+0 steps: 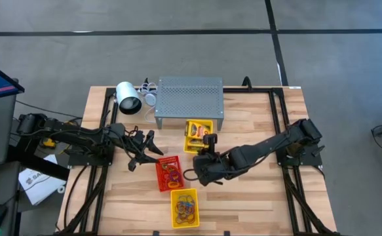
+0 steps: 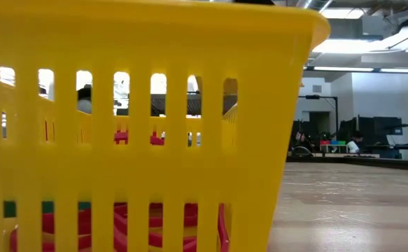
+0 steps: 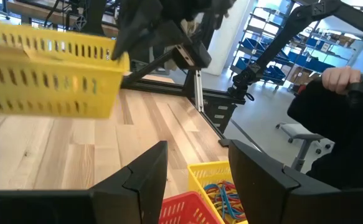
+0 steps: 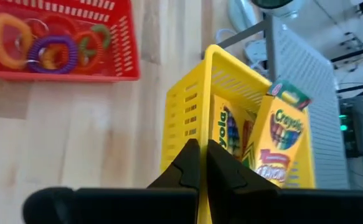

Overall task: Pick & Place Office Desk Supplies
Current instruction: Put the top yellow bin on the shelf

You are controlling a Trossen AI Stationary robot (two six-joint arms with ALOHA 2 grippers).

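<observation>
1. High view: two slotted trays sit on the wooden table [image 1: 256, 196] and a third is held above it. A yellow tray of crayon boxes [image 1: 198, 136] hangs from the right gripper above mid-table, just in front of the perforated grey metal riser [image 1: 189, 97]; a red tray [image 1: 170, 173] of coiled rings lies nearer the front edge, and a second yellow tray of rubber bands [image 1: 184, 207] sits at the front edge. The right gripper [image 1: 210, 145] reaches in from the right edge and meets the near rim of the crayon tray. The left gripper [image 1: 152, 152] waits just left of the red tray. A white cylinder [image 1: 128, 98] lies by the riser's left end.

2. Low view: the front yellow tray's slotted wall fills the picture, with red showing through the slots; neither gripper can be made out.

3. Left wrist view: the left gripper's fingers [image 3: 141, 180] stand apart with nothing between them, above the red and front yellow trays.

4. Right wrist view: the right gripper's fingers are pressed together on the thin rim of the crayon tray. The crayon boxes [image 4: 281, 140] lie flat inside, printed faces toward the camera. My judgement: any move should be slow and level so the boxes don't spill.
</observation>
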